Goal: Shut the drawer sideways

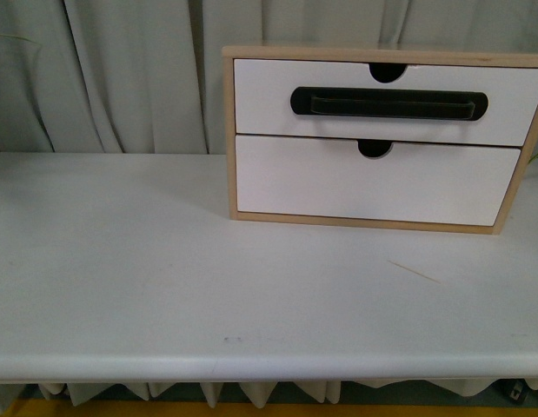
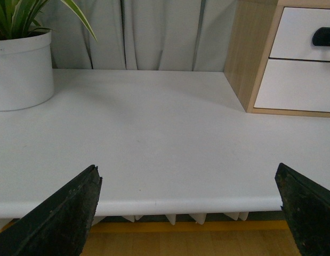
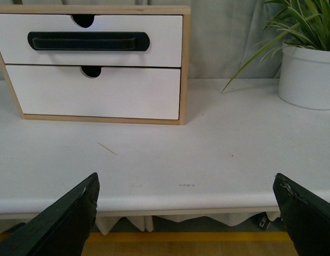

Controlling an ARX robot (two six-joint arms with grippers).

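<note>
The drawer [image 1: 269, 95] is the upper one of a small wooden cabinet [image 1: 229, 130] at the back right of the white table [image 1: 208, 278]. It has a white front, a long black bar handle [image 1: 388, 102] and a notch in its top edge. Its front sits flush in the frame and leaves the frame's right side in view. It also shows in the right wrist view [image 3: 159, 53] and partly in the left wrist view [image 2: 298, 26]. My left gripper [image 2: 187, 168] and right gripper [image 3: 186, 176] are both open and empty, at the table's front edge, far from the cabinet. Neither shows in the front view.
A plain white lower drawer [image 1: 373, 182] without a handle sits under it. A white plant pot [image 2: 21, 69] stands far left, another [image 3: 308, 74] right of the cabinet. A thin stick [image 1: 414, 271] lies before the cabinet. Grey curtains hang behind.
</note>
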